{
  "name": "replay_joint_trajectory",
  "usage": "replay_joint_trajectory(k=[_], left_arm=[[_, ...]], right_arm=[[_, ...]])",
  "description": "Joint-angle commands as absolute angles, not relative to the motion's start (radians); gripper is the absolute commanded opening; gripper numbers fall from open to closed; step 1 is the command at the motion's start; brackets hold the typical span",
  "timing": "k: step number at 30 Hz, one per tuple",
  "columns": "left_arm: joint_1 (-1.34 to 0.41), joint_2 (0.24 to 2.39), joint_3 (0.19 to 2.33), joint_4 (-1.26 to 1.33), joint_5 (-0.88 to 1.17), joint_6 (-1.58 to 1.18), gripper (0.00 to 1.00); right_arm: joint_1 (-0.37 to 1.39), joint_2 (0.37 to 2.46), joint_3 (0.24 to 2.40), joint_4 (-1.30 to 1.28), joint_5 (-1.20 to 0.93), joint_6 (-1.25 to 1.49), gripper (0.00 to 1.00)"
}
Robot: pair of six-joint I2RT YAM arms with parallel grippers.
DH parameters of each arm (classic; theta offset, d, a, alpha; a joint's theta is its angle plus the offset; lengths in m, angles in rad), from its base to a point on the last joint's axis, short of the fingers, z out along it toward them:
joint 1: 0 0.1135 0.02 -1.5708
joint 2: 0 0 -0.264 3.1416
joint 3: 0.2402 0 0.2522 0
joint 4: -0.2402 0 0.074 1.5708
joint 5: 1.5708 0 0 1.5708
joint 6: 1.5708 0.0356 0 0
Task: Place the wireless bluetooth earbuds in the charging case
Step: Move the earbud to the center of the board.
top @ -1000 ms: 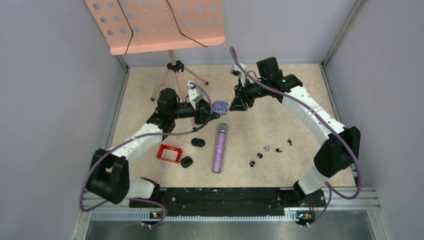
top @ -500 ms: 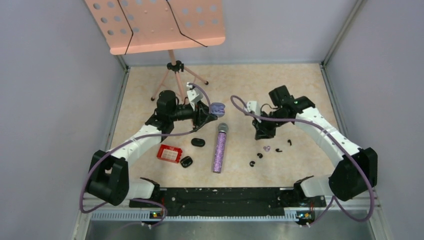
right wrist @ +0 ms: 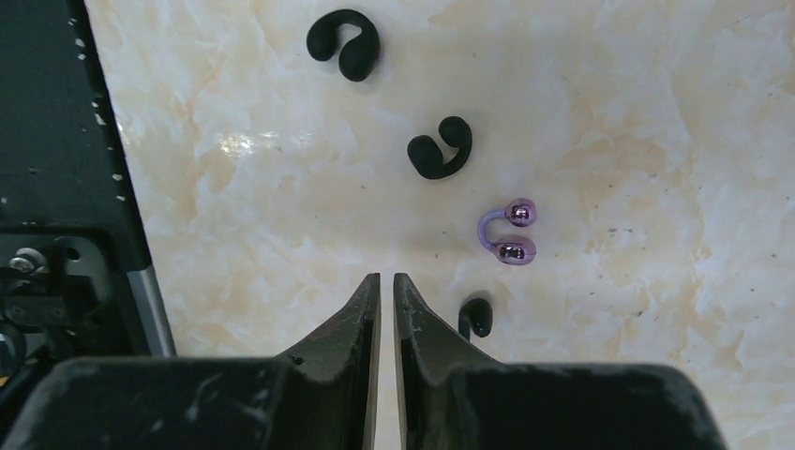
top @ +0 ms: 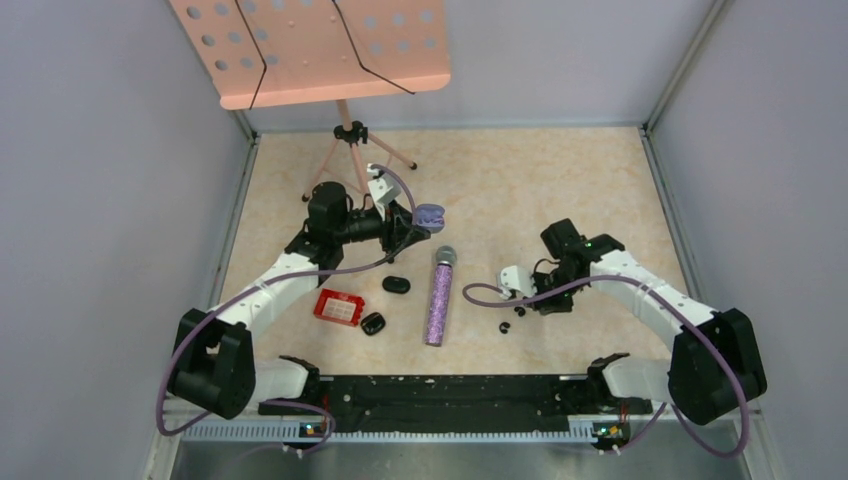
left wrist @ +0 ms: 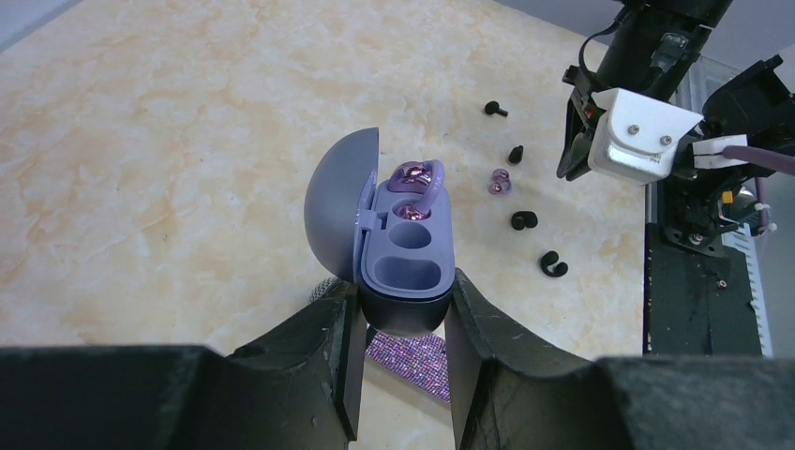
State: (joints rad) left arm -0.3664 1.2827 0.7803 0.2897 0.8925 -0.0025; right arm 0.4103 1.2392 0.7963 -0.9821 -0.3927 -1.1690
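My left gripper (left wrist: pixel 401 300) is shut on the base of a purple charging case (left wrist: pixel 405 253) and holds it above the table (top: pixel 430 213). Its lid is open. One pale purple earbud (left wrist: pixel 417 178) sits in the far slot and the near slot is empty. The other purple earbud (right wrist: pixel 506 234) lies on the table under my right gripper (right wrist: pixel 386 281). That gripper is shut, empty, and points down over the loose earbuds (top: pixel 540 298). Black earbuds lie around it: two ahead (right wrist: pixel 345 42) (right wrist: pixel 441 150) and one beside the right finger (right wrist: pixel 476 317).
A glittery purple microphone (top: pixel 438 295) lies mid-table, under the held case. Two black cases (top: pixel 396 285) (top: pixel 373 323) and a red box (top: pixel 338 307) lie left of it. A pink music stand (top: pixel 345 140) stands at the back left.
My right arm has swung away from the held case, forward and down to the loose earbuds on the right. My left gripper still holds the case and has shifted slightly left.
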Motion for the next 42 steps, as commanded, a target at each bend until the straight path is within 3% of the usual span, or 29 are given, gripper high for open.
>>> replay_joint_trajectory(k=[1, 17, 25, 34, 42], left_arm=[[-0.361, 1.264, 0.775, 0.321, 0.88, -0.026, 0.0], [-0.354, 1.265, 0.779, 0.294, 0.876, -0.019, 0.0], [-0.35, 1.272, 0.779, 0.293, 0.871, -0.02, 0.0], [-0.35, 1.273, 0.792, 0.278, 0.87, -0.017, 0.0], [-0.336, 1.252, 0.777, 0.257, 0.864, -0.01, 0.0]], right_arm=[[0.412, 1.23, 0.776, -0.881, -0.347, -1.229, 0.12], [0.411, 1.344, 0.727, -0.735, -0.245, -1.215, 0.18], [0.439, 1.414, 0.74, -0.671, -0.358, -1.186, 0.21], [0.5, 1.61, 0.982, -0.471, -0.457, -0.839, 0.23], [0.447, 1.562, 1.054, -0.556, -0.57, -0.741, 0.23]])
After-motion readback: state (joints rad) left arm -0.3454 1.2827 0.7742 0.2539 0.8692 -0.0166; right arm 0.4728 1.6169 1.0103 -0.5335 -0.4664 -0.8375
